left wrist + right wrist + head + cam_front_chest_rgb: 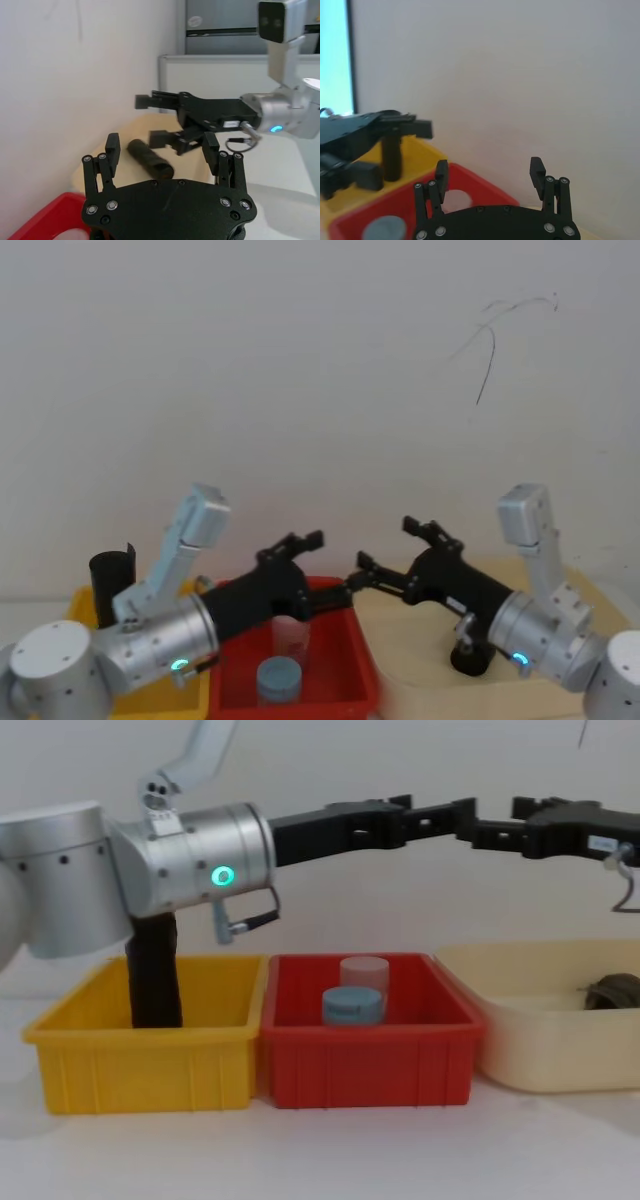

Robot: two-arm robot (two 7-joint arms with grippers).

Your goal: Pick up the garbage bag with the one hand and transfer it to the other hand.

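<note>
The garbage bag [155,975], a black roll, stands upright in the yellow bin [140,1070] at the left; it also shows at the back left [110,583] and behind the left fingers [391,159]. My left gripper [420,820], on the silver wrist with the green light, is open and holds nothing, raised over the red bin [335,565]. My right gripper [495,820], with the white label, is open too and faces it tip to tip [383,545]. Both sets of jaws hang in the air, well above and to the right of the bag.
The red bin [370,1070] in the middle holds a clear cup [363,970] and a blue-lidded jar [352,1005]. A beige tray [540,1060] at the right holds a dark cylinder [150,159]. A white wall stands close behind.
</note>
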